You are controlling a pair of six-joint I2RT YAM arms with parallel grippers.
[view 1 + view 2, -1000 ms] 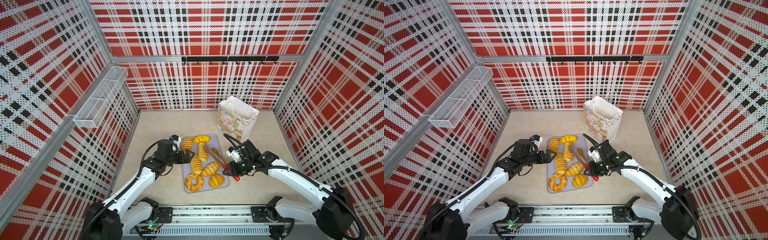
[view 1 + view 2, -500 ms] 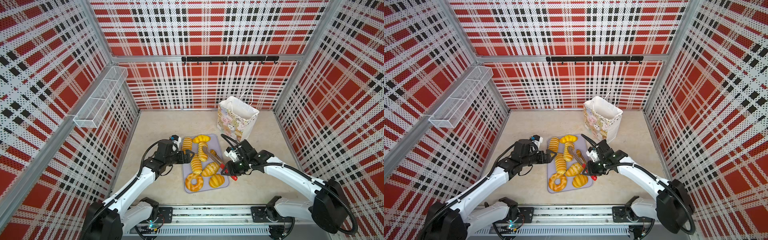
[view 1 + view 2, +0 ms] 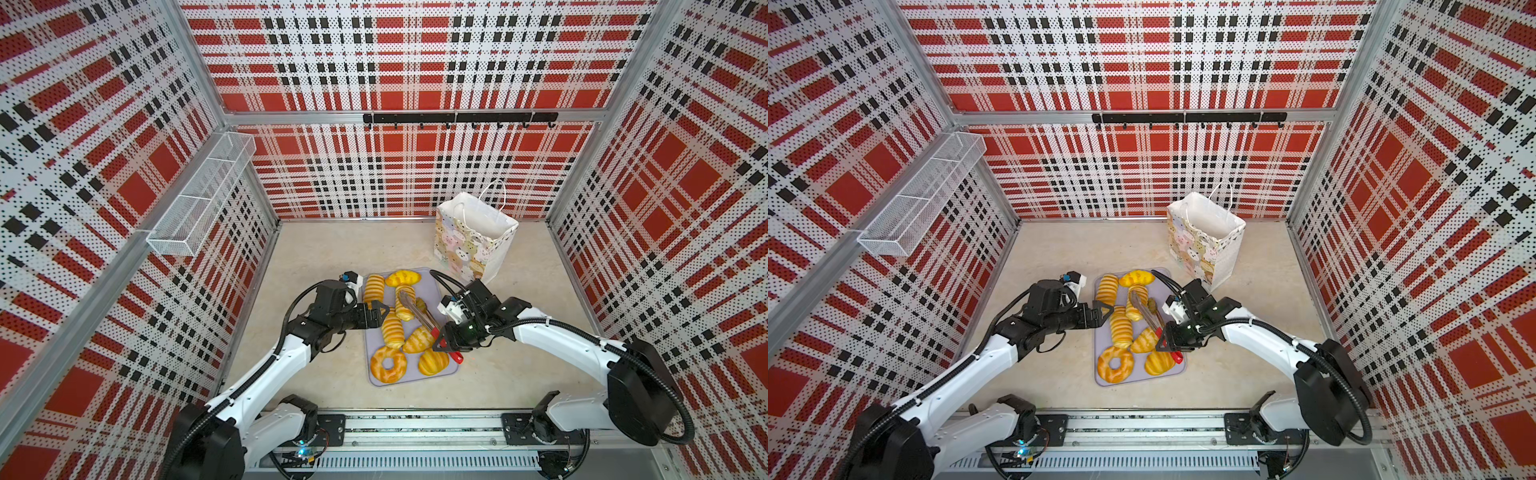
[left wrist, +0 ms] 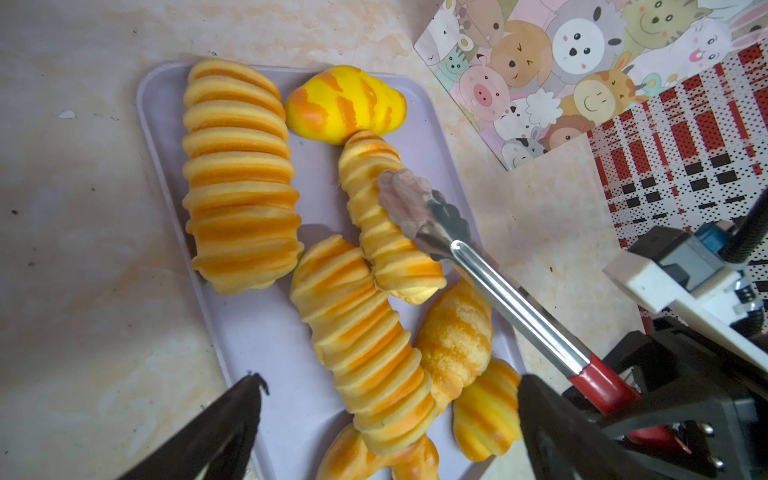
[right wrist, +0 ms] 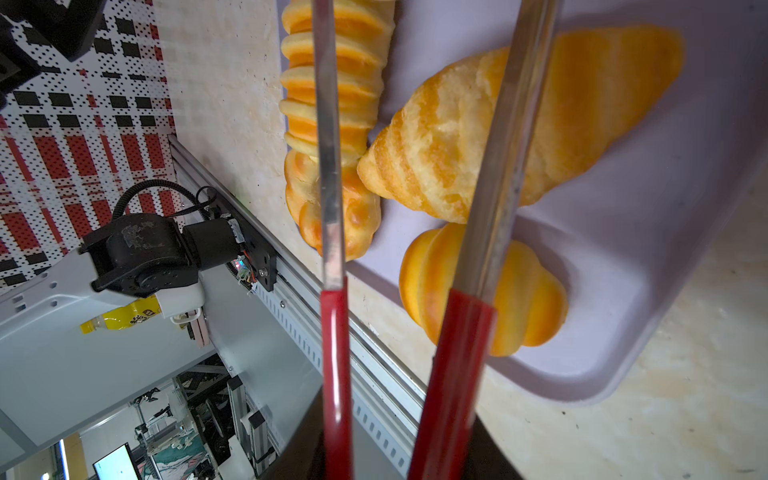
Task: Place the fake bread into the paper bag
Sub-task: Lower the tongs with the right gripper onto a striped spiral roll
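Since a second ago the tongs [image 4: 511,301] have swung inward, and their head now lies over a ridged long roll [image 4: 386,257] ahead and to the left of my right gripper [image 3: 441,338], which slid in over the tray's edge to carry them there; my left gripper [image 3: 379,314] has not stirred. All the fake bread I can see lies on the lavender tray [image 4: 257,332] between my two grippers: glossy, golden-yellow pieces banded in orange. They are ridged rolls packed close and touching, a speckled croissant-like piece [image 5: 436,137] directly beneath the tongs' arms, and a ring doughnut [image 3: 376,365] and a scored round bun [image 3: 433,361] nearest my bases. My right gripper is pinching the tongs by their red handles, and the two steel arms stand apart. I cannot tell whether they already straddle the roll or only rest on top of it. My left gripper hovers at the tray's opposite edge, fingers spread wide and empty. I judge this the first pick, since the paper bag [image 3: 465,249], upright beyond my right gripper, shows only white inside. Next I should settle the tongs around the roll, squeeze, lift clear of its neighbours and carry it back to the bag's mouth. That slick skin may slip.
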